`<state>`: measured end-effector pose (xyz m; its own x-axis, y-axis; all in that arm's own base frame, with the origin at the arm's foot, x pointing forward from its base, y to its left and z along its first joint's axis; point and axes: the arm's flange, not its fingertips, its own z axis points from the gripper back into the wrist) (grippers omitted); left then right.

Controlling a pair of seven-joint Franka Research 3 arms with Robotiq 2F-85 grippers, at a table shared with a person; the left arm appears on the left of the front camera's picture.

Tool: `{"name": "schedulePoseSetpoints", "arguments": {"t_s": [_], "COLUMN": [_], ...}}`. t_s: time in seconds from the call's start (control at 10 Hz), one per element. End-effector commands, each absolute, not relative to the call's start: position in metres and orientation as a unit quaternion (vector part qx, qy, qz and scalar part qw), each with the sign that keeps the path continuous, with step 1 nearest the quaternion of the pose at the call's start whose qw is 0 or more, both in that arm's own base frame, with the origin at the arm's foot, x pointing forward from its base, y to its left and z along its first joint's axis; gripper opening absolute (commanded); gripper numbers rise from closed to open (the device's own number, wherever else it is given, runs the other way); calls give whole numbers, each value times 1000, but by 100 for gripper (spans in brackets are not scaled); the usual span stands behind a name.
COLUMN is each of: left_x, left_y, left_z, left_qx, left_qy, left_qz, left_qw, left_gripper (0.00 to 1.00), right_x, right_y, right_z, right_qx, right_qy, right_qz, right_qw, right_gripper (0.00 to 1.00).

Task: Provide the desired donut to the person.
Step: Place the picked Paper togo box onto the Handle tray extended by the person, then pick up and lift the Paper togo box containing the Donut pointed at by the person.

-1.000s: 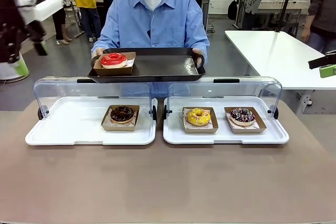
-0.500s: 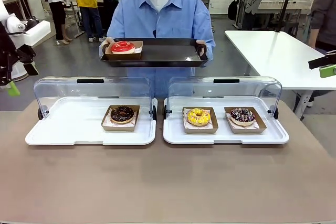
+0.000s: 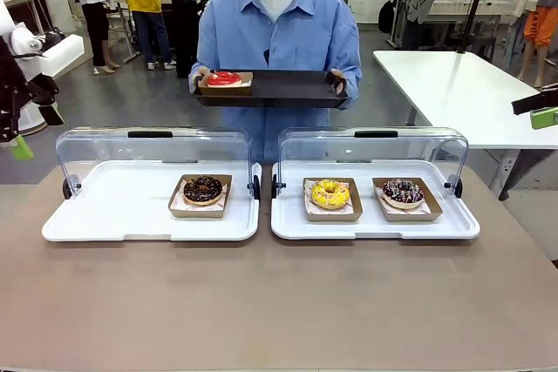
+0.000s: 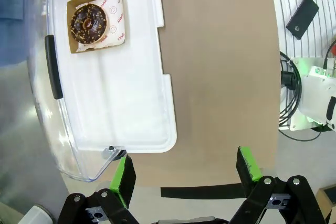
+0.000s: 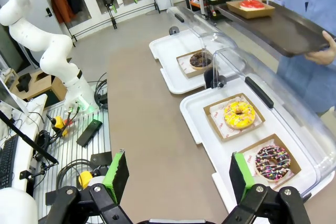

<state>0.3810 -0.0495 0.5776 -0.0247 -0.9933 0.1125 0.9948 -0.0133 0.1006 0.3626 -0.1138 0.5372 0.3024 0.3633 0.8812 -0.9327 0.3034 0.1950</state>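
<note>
- The person in a light blue button-up shirt [image 3: 277, 32] stands at top centre of the front view, with a hand [image 3: 336, 81] at each end of a flat black rectangular tray [image 3: 288, 89] held at chest height.
- A red-glazed ring donut [image 3: 224, 78] in a brown cardboard boat [image 3: 244, 85] sits at the left end of that tray.
- Lower down, two white plastic display trays with raised clear lids [image 3: 153, 150] stand side by side on the brown tabletop [image 3: 279, 302].
- The left display tray [image 3: 105, 215] holds a chocolate donut with pale crumbs [image 3: 202, 188] near its right end.
- The right display tray [image 3: 366, 228] holds a yellow-iced donut [image 3: 330, 193] and, to its right, a dark donut with coloured sprinkles [image 3: 402, 191].
- The left gripper [image 4: 184, 169], at the bottom of its wrist view, has its green-padded fingers spread wide with nothing between them, above bare tabletop just beside the tray's corner.
- The right gripper [image 5: 178, 170], at the bottom of its wrist view, also has its fingers wide apart and empty.
</note>
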Motion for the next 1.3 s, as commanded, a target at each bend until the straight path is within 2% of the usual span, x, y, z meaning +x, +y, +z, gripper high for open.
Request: {"name": "schedulePoseSetpoints", "arguments": {"t_s": [0.0,0.8,0.9,1.2], "left_x": [381,381,400,412], "left_y": [-50,-50,-14,66], "left_z": [579,578,574,526], "left_qx": [-9,-5,-146,-282], "left_qy": [-80,-76,-151,-324], "left_qz": [-711,-712,-697,-608], "left_qw": [699,698,685,667], "left_gripper": [100,100,100,100], "right_x": [363,363,363,363], "right_y": [-113,-113,-113,-113], "right_z": [538,538,538,538], "right_qx": [380,380,380,380], "right_qy": [-385,-385,-385,-385], "right_qz": [456,456,456,456], "right_qw": [707,707,707,707], "right_gripper": [100,100,100,100]}}
